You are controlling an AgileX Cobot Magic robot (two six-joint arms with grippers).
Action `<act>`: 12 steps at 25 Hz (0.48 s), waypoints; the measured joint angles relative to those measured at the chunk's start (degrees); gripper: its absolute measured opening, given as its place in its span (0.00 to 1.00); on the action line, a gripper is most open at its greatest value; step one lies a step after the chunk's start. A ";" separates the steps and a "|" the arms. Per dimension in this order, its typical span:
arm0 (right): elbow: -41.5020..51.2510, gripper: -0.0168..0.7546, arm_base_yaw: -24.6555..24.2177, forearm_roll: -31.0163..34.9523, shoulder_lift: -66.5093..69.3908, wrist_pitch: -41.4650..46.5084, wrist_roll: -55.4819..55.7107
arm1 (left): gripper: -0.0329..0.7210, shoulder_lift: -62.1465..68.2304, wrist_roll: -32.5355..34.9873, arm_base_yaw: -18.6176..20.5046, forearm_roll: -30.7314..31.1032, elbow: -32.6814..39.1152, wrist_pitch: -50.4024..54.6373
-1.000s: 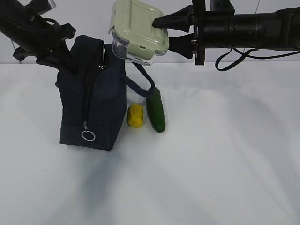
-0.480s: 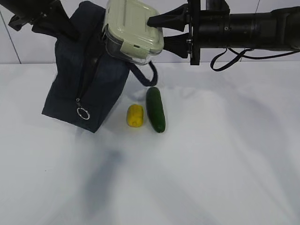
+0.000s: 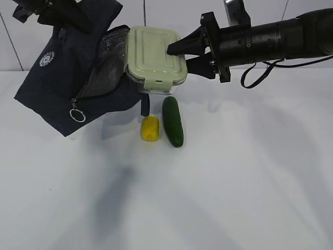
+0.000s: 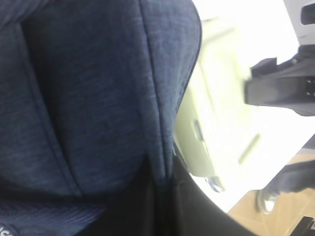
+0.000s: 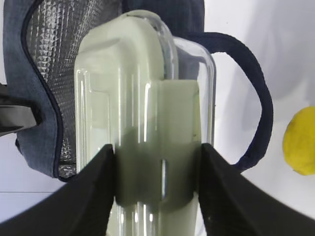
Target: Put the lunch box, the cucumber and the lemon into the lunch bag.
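Upper left of the exterior view: left gripper (image 3: 65, 13) clenched on the top fabric of the lunch bag (image 3: 57, 99), holding it lifted and tipped so the unzipped mouth faces right. Silver lining (image 3: 101, 73) shows inside; ring pull (image 3: 77, 115) dangles at the lower lip.

Centre top: lunch box (image 3: 154, 60), lid up, sits at the bag mouth, its left end just at the opening. Right gripper (image 3: 183, 53) grasps its right end, one finger above, one below, arm reaching in from the upper right.

Below centre: lemon (image 3: 150, 128) and cucumber (image 3: 173, 121) lie side by side on the white table (image 3: 250, 177), close but apart, under the box.

Step in hand, as judged: slide the box leftward into the bag. Keep it level and lined up with the opening; a corner could catch the zipper edge. Mouth looks only slightly wider than the box. A handle loop (image 5: 256, 118) hangs under it, near the lemon. Open room lies right and toward the bottom of the frame.
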 joint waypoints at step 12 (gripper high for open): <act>0.12 0.52 6.24 4.51 0.00 -2.75 -0.26 | 0.05 0.00 1.08 -2.12 0.95 0.00 1.00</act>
